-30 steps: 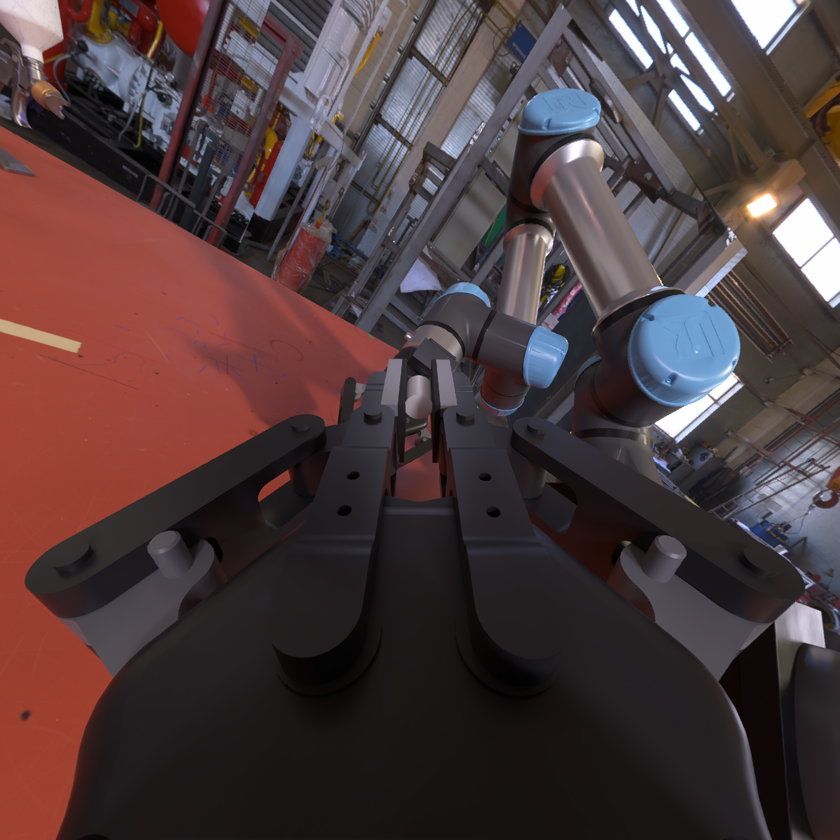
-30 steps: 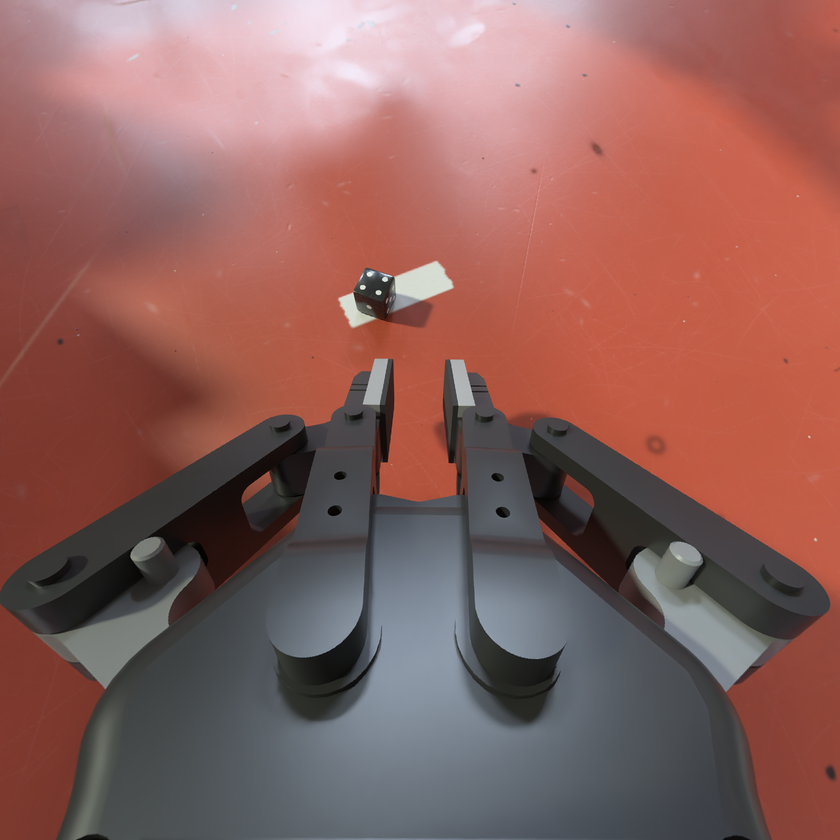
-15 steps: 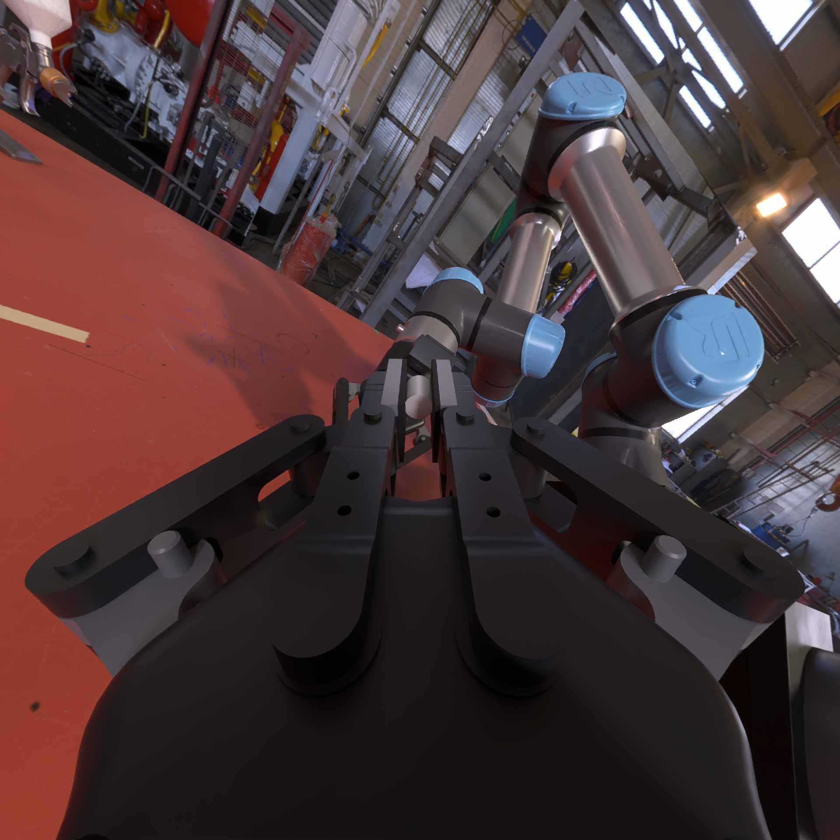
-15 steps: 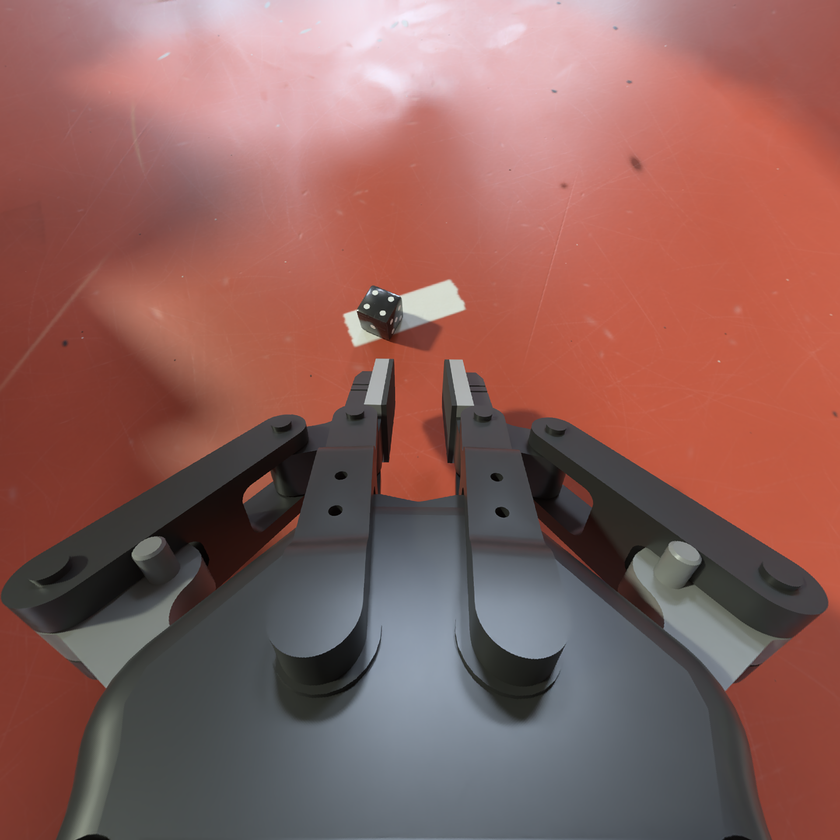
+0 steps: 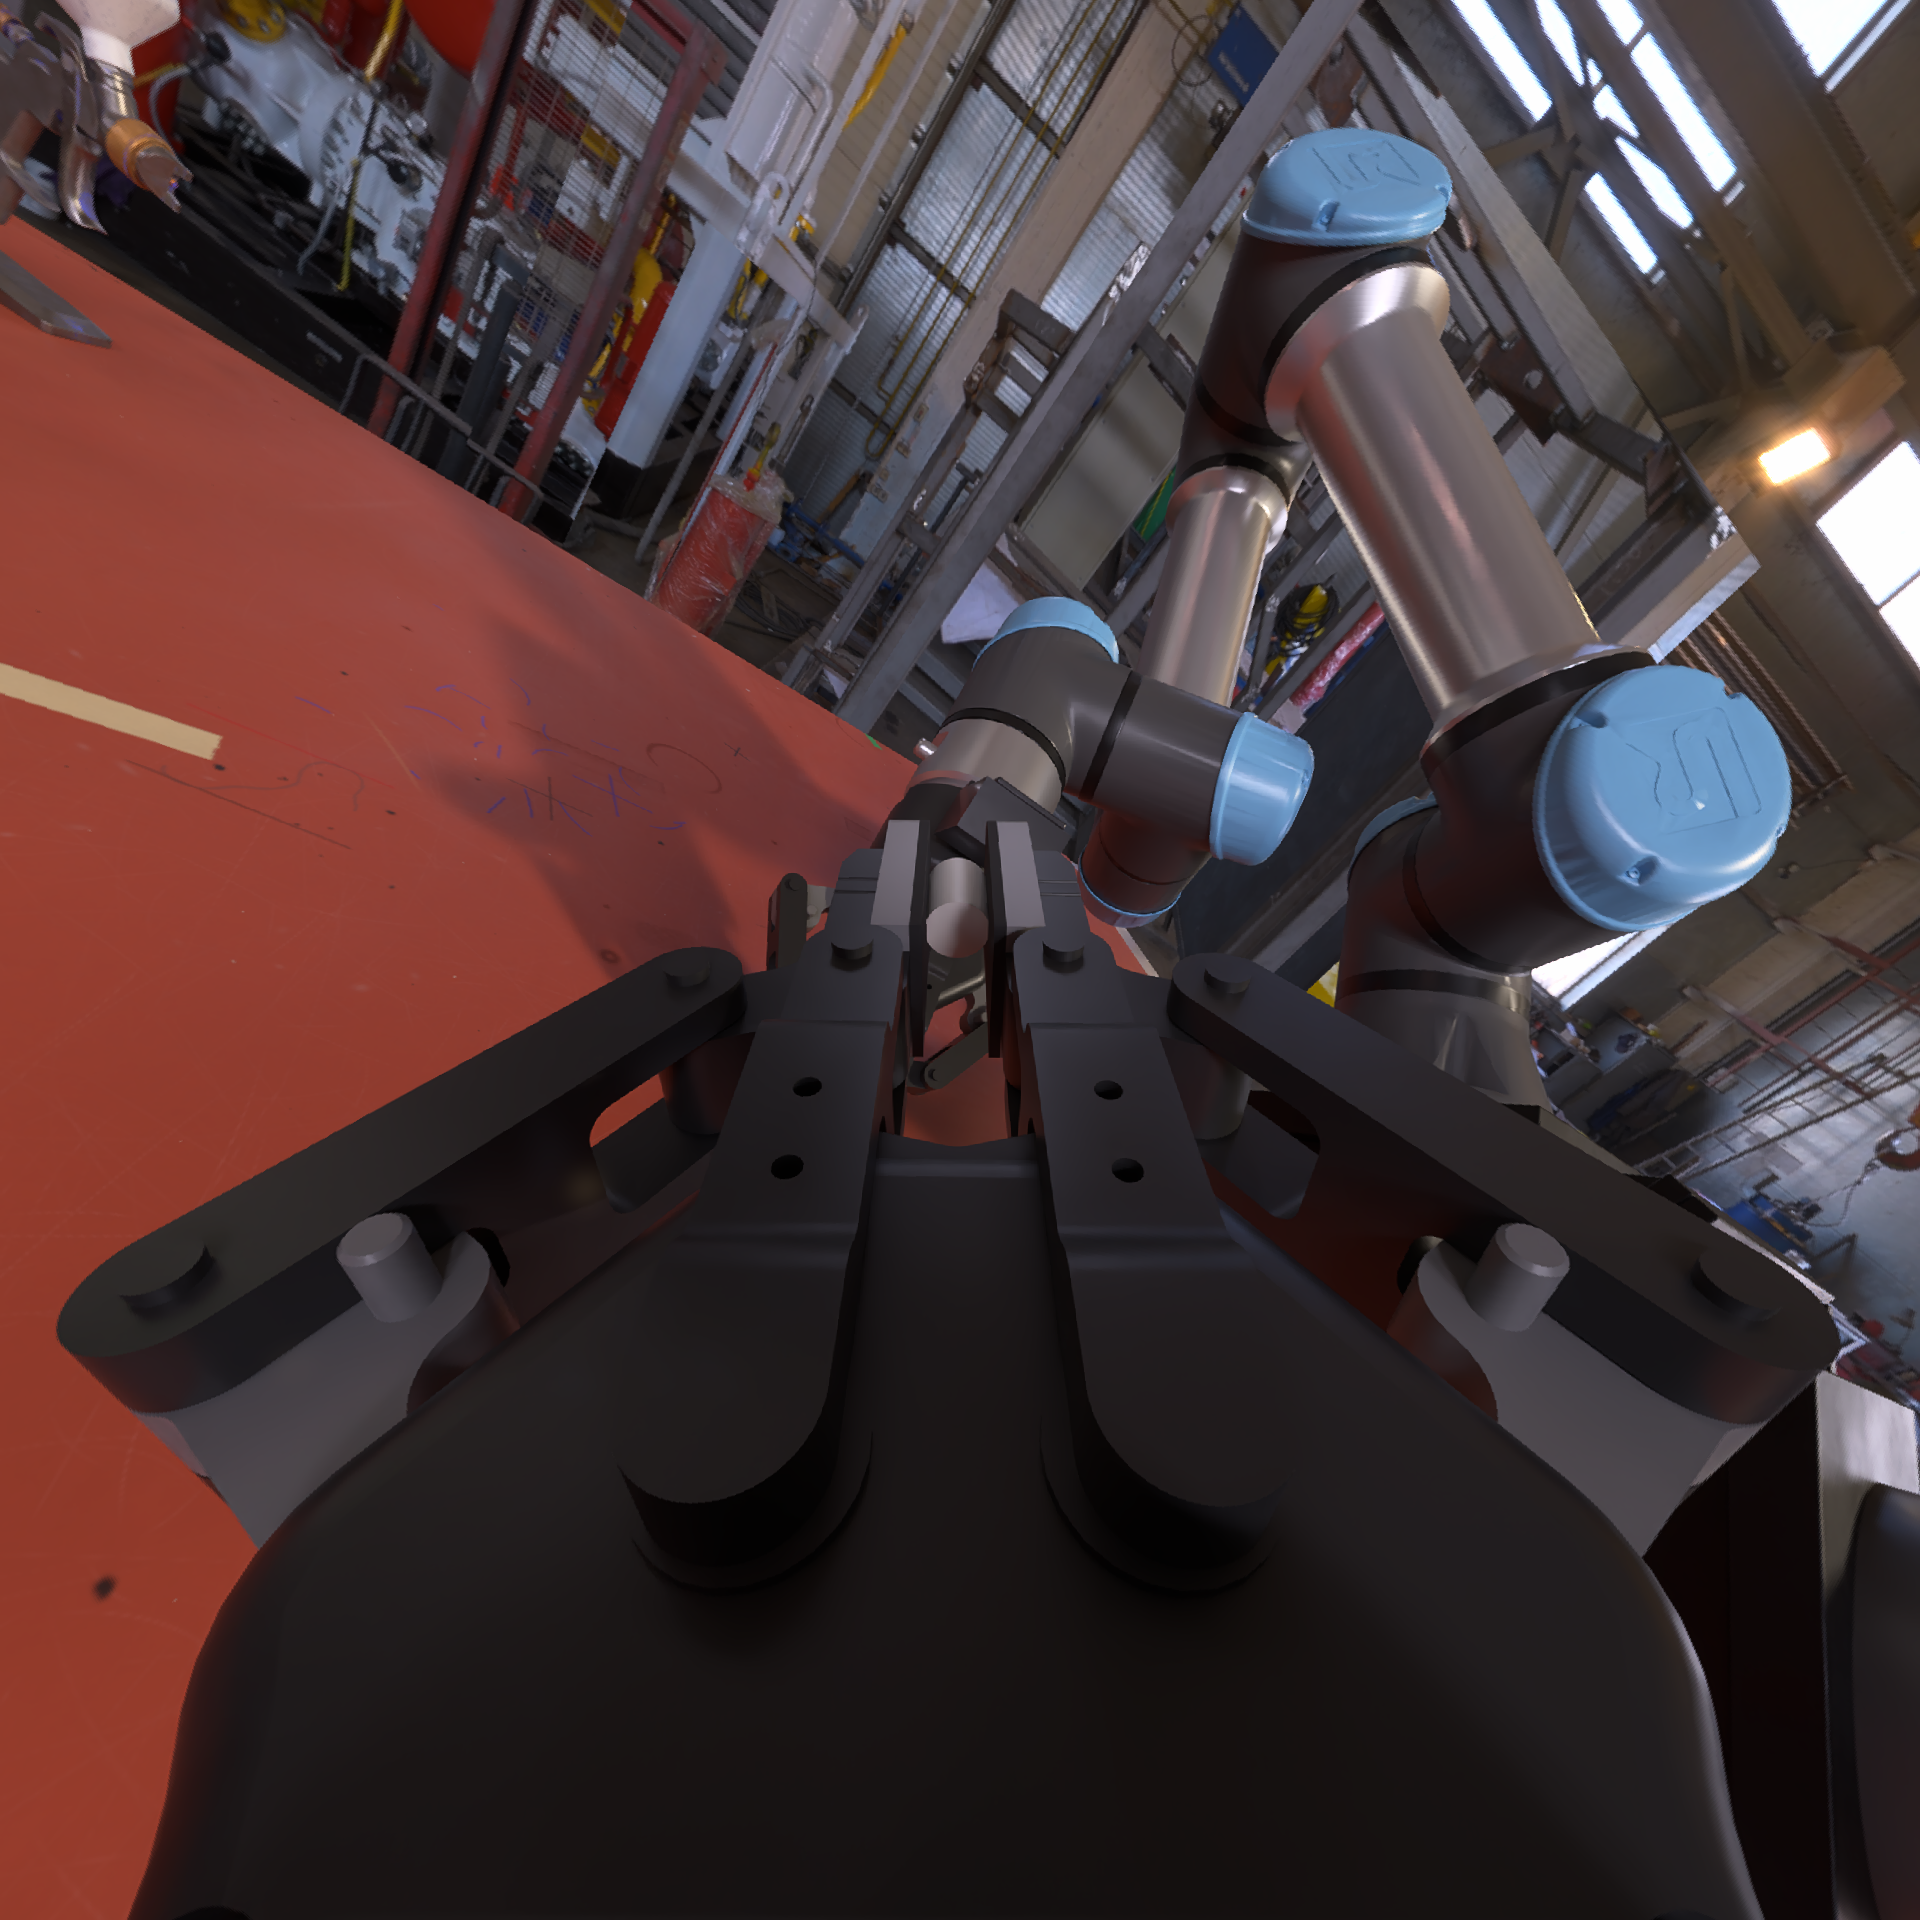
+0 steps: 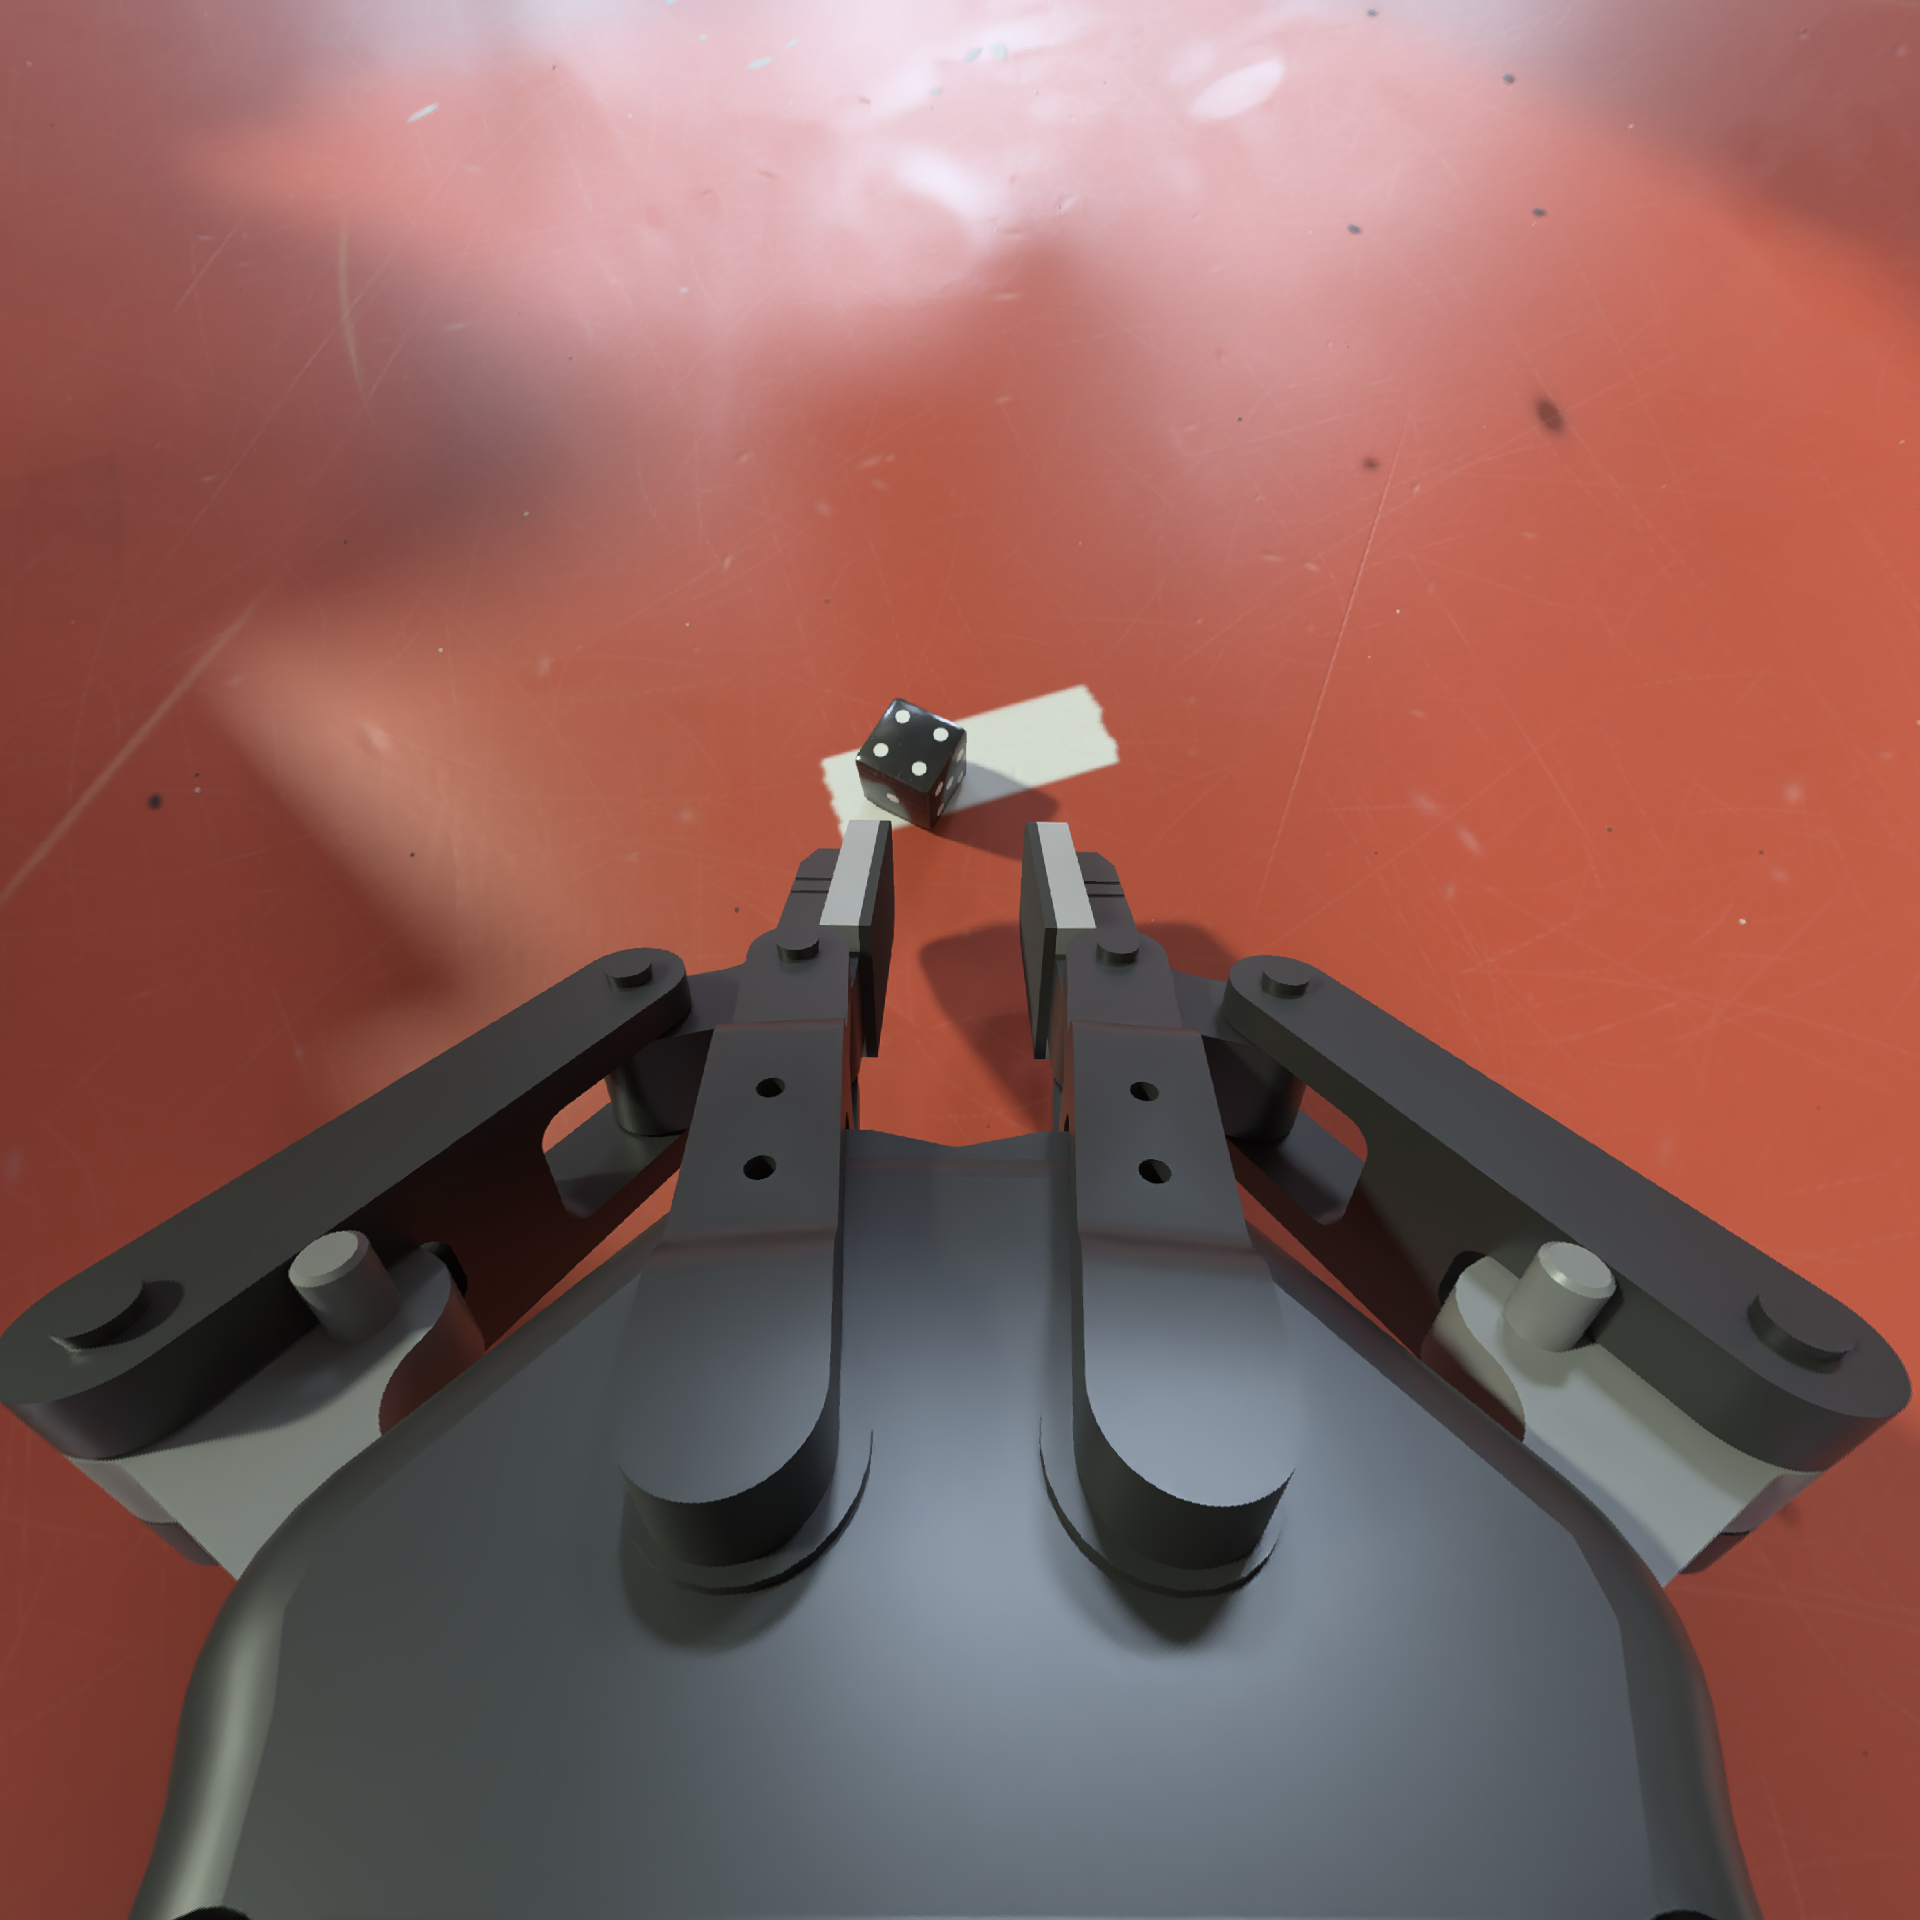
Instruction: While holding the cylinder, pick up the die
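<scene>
In the left wrist view my left gripper (image 5: 956, 883) is shut on a small pale cylinder (image 5: 954, 910), held above the red table. In the right wrist view a black die (image 6: 912, 761) with white pips rests on a strip of pale tape (image 6: 1029, 736) on the red table. My right gripper (image 6: 956, 868) is open and empty, with its fingertips just short of the die, which lies slightly left of the gap's centre.
The other arm (image 5: 1392, 457), silver with blue caps, rises behind my left gripper. A tape strip (image 5: 104, 709) lies on the red table (image 5: 312, 582) at the left. The table's far edge and workshop racks are beyond.
My right gripper has moved closer to the die, which now sits just beyond its fingertips. The left gripper still holds the cylinder, and the other arm looks shifted up and right in its view.
</scene>
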`<action>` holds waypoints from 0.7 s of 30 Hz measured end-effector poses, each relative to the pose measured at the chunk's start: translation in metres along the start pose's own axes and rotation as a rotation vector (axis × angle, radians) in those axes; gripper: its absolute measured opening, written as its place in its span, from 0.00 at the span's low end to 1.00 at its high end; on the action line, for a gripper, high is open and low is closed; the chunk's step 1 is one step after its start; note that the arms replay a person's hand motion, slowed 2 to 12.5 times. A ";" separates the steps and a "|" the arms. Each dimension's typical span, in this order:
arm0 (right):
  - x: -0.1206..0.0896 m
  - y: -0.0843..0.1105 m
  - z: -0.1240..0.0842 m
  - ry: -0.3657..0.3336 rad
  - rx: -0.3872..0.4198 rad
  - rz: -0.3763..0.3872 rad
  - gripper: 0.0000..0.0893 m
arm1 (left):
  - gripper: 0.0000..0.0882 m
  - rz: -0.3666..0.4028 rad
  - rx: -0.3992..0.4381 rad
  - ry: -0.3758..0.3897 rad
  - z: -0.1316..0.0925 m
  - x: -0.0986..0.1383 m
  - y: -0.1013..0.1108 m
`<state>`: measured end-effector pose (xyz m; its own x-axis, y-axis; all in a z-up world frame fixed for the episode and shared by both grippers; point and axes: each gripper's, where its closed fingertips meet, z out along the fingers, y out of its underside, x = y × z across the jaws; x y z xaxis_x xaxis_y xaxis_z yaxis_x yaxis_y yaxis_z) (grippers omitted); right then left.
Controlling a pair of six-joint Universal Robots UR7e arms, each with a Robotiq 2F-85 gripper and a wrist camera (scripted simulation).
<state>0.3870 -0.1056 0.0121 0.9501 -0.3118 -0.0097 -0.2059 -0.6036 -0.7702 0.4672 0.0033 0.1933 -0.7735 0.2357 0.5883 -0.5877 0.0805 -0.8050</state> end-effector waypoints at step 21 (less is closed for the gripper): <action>0.011 -0.007 -0.006 0.186 0.039 -0.017 0.24 | 0.11 -0.024 -0.018 -0.005 0.002 -0.006 0.005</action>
<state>0.3972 -0.1089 0.0213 0.8927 -0.4347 0.1187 -0.1780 -0.5823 -0.7933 0.4686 0.0006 0.1860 -0.7605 0.2284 0.6079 -0.6018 0.1037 -0.7919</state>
